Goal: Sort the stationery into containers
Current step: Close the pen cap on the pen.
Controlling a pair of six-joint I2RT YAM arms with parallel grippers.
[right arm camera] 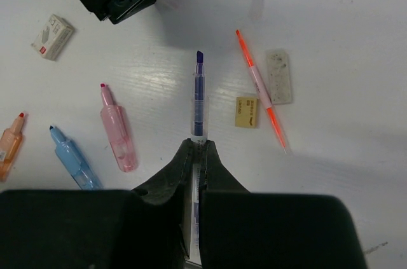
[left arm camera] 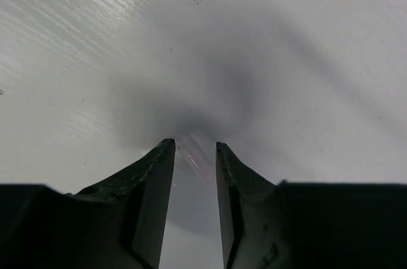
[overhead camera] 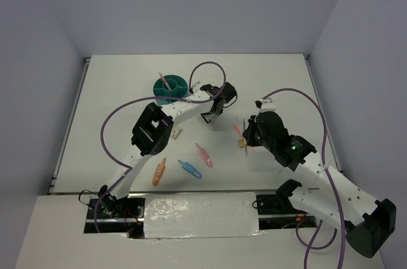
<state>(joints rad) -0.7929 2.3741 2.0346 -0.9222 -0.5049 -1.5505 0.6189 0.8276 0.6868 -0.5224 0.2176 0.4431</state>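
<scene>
A white table (overhead camera: 127, 84) — boxed in by plain grey walls (overhead camera: 191, 2) — sits under soft, even light.

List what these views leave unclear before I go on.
- Left wrist: pale thing between left gripper's tips, blurred; identity and grip unclear.
- Right wrist: blue pen's rear, hidden inside right gripper.
- Top external: teal organiser's compartment contents, too small.
</scene>
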